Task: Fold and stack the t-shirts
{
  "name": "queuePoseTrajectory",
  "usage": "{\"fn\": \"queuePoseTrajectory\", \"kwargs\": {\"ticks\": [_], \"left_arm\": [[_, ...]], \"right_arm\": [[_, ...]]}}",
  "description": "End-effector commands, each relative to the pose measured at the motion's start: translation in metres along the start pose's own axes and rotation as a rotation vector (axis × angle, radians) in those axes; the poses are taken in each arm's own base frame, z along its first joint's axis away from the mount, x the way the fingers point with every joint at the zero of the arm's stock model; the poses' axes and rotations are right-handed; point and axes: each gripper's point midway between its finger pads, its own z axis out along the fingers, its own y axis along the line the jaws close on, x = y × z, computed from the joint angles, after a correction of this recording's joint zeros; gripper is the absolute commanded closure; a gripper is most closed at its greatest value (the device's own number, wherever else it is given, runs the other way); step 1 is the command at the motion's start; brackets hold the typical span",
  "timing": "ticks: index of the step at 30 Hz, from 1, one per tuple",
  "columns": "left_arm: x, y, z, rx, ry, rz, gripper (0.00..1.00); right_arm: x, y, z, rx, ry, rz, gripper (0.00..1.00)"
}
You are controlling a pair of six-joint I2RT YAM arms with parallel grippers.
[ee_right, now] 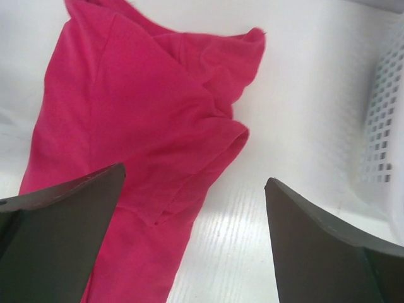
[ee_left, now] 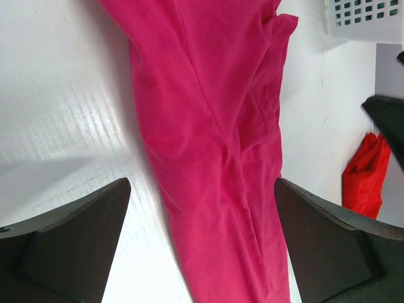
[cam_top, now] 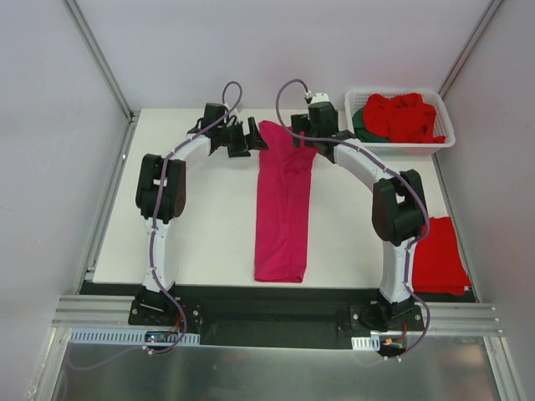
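Left jaws: spread wide and holding nothing. They hang at 10 o'clock of the pink shirt's (cam_top: 282,209) far end, and the wrist view shows cloth between them.
Right jaws: also wide apart and empty, at 2 o'clock of that same end, above the shirt's bunched sleeve.
Pink shirt: lies free on the counter (cam_top: 201,217) in the middle. It is folded lengthwise into a narrow strip running from 12 to 6 o'clock. The far end is rumpled.
Red shirt (cam_top: 439,255): lies folded flat at the counter's 4 o'clock, beside the right arm's base and well apart from the strip.
Basket (cam_top: 418,147): sits at the counter's 1 o'clock and holds a crumpled red heap (cam_top: 405,117) with a green shirt (cam_top: 361,124) at its 9 o'clock.
Done, as I judge it: one red shirt is folded, and the pink one has its side folds.
Left to do, as I judge it: fold the strip crosswise, set it on the red shirt, then fold and stack what is in the basket. That puts the task under halfway.
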Motion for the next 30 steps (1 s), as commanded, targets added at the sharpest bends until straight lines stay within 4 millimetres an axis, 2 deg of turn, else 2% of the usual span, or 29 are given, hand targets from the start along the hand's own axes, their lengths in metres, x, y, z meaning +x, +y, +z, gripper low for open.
{"fn": "queuePoseTrajectory", "kwargs": {"ticks": [1, 5, 7, 9, 19, 26, 30], "left_arm": [[-0.011, -0.007, -0.005, 0.002, -0.036, 0.035, 0.01], [-0.013, -0.008, -0.002, 0.015, -0.039, 0.028, 0.01], [-0.013, -0.009, -0.002, 0.016, -0.039, 0.027, 0.01], [-0.014, -0.01, -0.002, 0.018, -0.041, 0.032, 0.01], [-0.006, -0.004, 0.0, 0.016, -0.021, 0.027, 0.01], [0.0, -0.001, 0.0, 0.012, -0.011, 0.026, 0.01], [0.002, 0.0, 0.0, 0.013, -0.005, 0.026, 0.01]], "right_arm": [[0.0, 0.025, -0.004, -0.161, -0.001, 0.055, 0.01], [0.013, 0.041, 0.005, -0.263, 0.037, 0.084, 0.09], [0.02, 0.041, 0.012, -0.248, 0.054, 0.083, 0.12], [0.018, 0.025, 0.018, -0.15, 0.058, 0.085, 0.13], [0.018, -0.014, 0.047, 0.101, 0.066, 0.032, 0.16], [0.021, -0.027, 0.061, 0.182, 0.101, 0.005, 0.17], [0.031, -0.035, 0.066, 0.195, 0.138, 0.091, 0.2]]}}
